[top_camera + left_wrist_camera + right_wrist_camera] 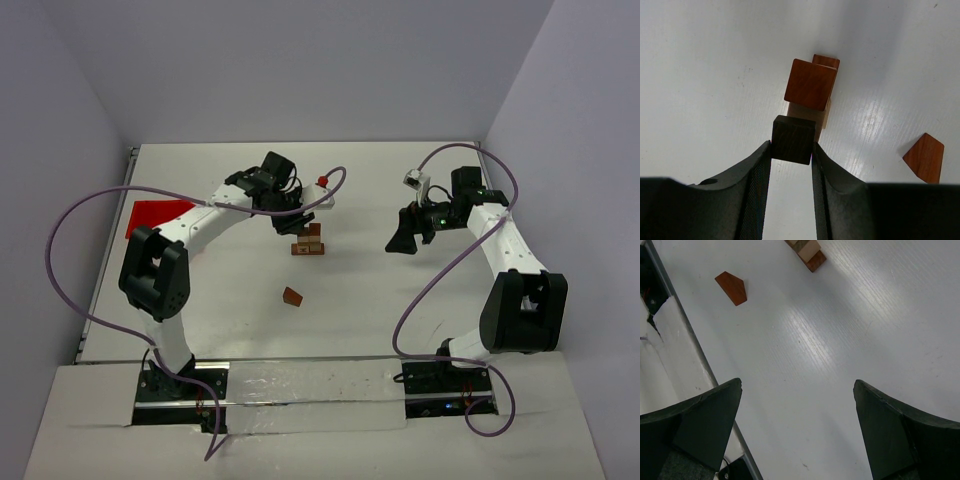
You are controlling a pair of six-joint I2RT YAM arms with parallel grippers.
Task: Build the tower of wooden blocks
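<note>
While I have this dark block point(793, 134) pinched tight in my left gripper point(791, 146), I think I must go very slowly. One finger presses on each side of the block, and it sits straight between them. My job now, I think, is to put it on top of the wood block tower point(810, 95).

To do it well, I should bring the dark block right over the top piece and turn it so the sides match. Then I should go down softly until it rests flat. Only then should I let go, and I should open my fingers just a little. If I open them wide, or go down too hard, I could knock the whole thing over.

It is a small tower. It stands on the white table point(400, 310), near the middle, right under my left gripper. On top is a red-brown block, and under it I see light tan wood. A red-brown piece pokes out at the bottom. The top block looks turned a bit from the ones below, but I cannot be sure.

One pointed block point(925, 157) lies by itself on the table, apart from the tower. I guess it is the roof and goes on last.

My right gripper point(797, 385) has its fingers spread wide and holds nothing. It hangs over the table, well apart from the tower.
</note>
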